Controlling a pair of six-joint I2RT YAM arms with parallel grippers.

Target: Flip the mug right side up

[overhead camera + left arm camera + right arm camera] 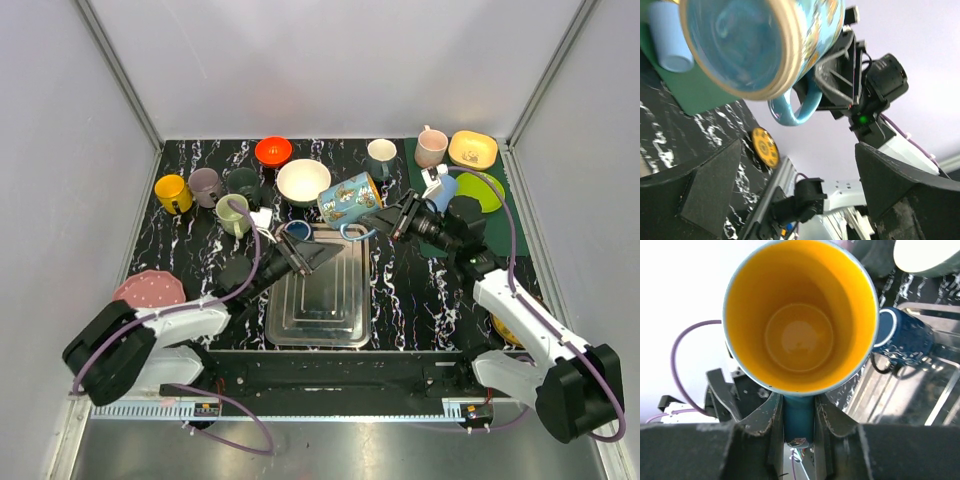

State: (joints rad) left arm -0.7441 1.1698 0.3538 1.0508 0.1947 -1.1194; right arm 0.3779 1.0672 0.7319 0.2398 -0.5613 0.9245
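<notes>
One mug (350, 198) in air above tray (320, 318), tilted on side, handle pinched by right gripper (382, 218); fingertips partly hidden by mug. Left gripper (300, 254) spread apart, holding nothing.

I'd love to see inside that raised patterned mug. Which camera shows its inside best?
The right wrist view: it looks straight into the mug, showing an empty yellow inside, the right claw gripping its handle. The top view shows only its patterned side; the left wrist view, its blue base and handle.
</notes>
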